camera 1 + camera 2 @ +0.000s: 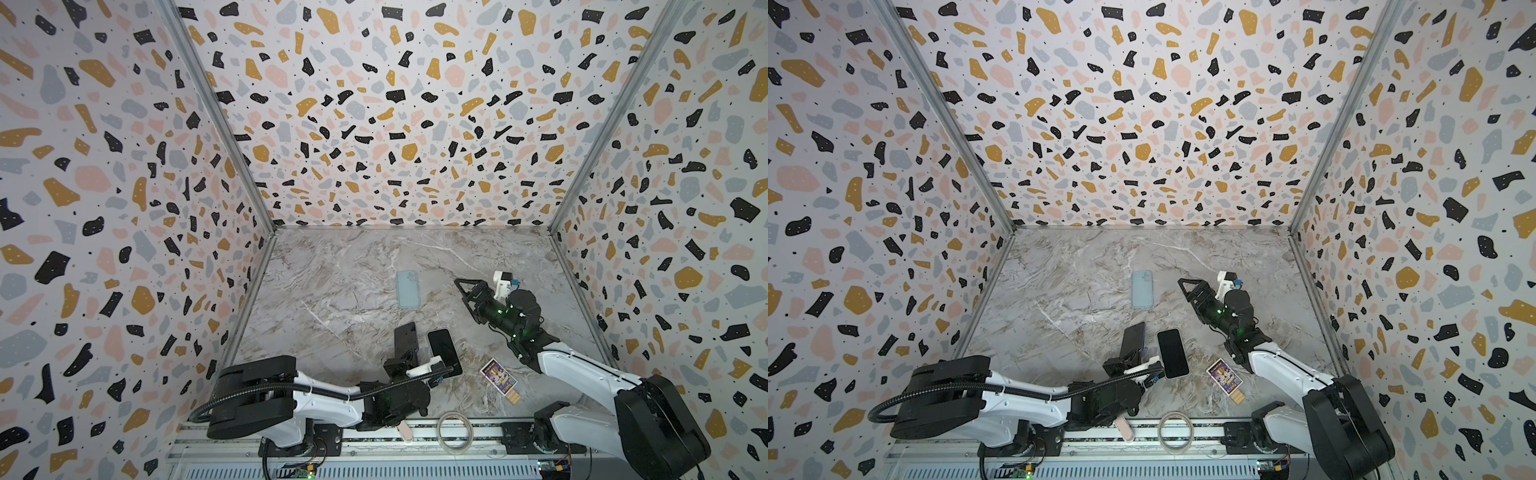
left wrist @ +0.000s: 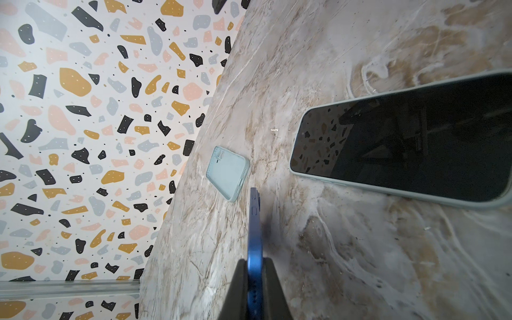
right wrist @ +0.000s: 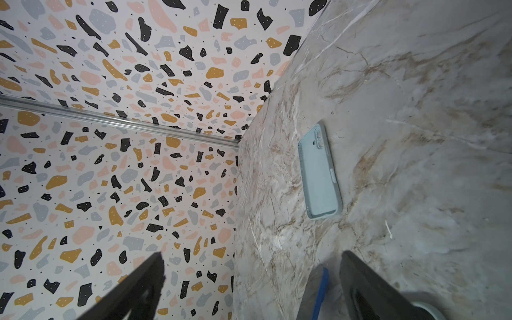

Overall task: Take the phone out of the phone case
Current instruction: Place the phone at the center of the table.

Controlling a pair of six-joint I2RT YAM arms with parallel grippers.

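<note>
Left end effector (image 1: 405,355) is clamped on the near end of the phone (image 1: 406,334). In the left wrist view both fingers (image 2: 241,288) press against its two faces, and its blue edge runs out from between them. The phone is bare and held at a tilt, with its dark face showing in both top views and its far end pointing away from the robot. Cannot tell whether that end touches the worktop (image 1: 332,291). Just right of it, a second phone (image 1: 442,349) in a pale green cover lies flat, screen up, its near end under the left wrist. Farther out, toward the middle of the worktop, the pale blue phone case (image 1: 408,289) lies flat by itself, well apart from the held phone, camera cut-out at its far end. Right end effector (image 1: 462,290) holds nothing. Its jaws are wide, and it hangs over the worktop to the right of the phone case and apart from it, tips pointing left. Near right, a colourful card (image 1: 498,376) lies flat on the worktop. A tape ring (image 1: 455,432) sits at the near edge.
</note>
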